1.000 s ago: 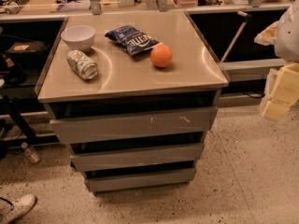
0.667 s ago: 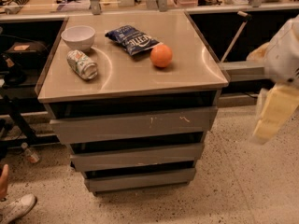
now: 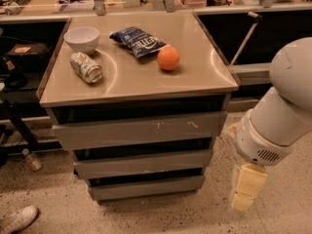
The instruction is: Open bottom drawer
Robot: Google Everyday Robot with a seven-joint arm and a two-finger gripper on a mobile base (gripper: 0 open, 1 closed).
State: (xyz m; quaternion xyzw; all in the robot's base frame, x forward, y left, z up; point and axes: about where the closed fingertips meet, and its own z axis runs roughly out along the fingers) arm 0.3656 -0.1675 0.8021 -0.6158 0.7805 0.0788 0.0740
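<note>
The bottom drawer (image 3: 146, 187) is the narrowest and lowest of three grey drawer fronts on the metal cabinet, and it is pushed in. Above it are the mid-width drawer front (image 3: 144, 163) and the widest front (image 3: 139, 129), which has white scratch marks; both are also pushed in. My white arm (image 3: 280, 116) hangs at the right edge of the camera view. Its cream-coloured gripper (image 3: 243, 193) points down near the floor, to the right of the bottom drawer and apart from it.
On the cabinet top (image 3: 204, 77) are a white bowl (image 3: 82, 38), a can lying on its side (image 3: 86, 67), a blue chip bag (image 3: 139, 41) and an orange (image 3: 168, 58). A white shoe (image 3: 17, 219) and a small bottle (image 3: 31, 160) are on the floor at left. A cluttered counter (image 3: 146, 4) runs behind.
My arm has moved in from the right edge, lower and closer to the cabinet, and fills more of the view. The drawers have not moved.
</note>
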